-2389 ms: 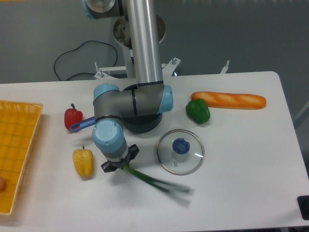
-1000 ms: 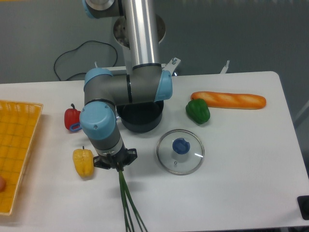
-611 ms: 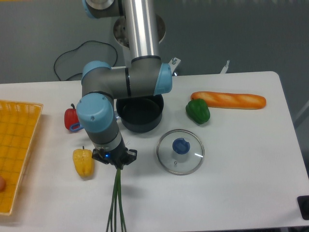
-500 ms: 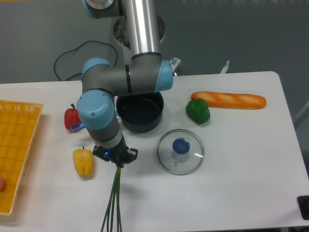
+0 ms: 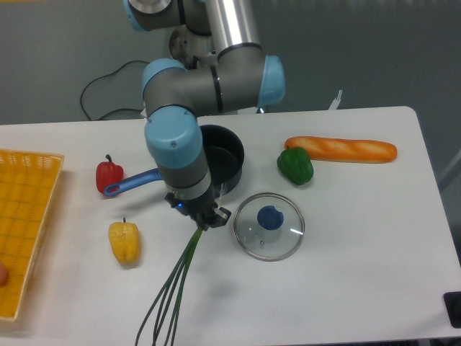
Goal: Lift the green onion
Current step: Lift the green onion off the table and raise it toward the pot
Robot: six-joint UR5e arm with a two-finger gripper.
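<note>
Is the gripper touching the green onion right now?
Touching. In the camera view the green onion runs straight up into the gripper, its upper end pinched between the fingers while the leaves trail down-left.

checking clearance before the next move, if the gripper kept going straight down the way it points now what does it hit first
Probably bare table. The gripper points down, holding the green onion, whose leaves trail down-left. The glass lid sits just right, apparently outside that line; depth is unclear.

three peppers (image 5: 295, 165) — one onion (image 5: 173, 288), one pot (image 5: 222, 157)
</note>
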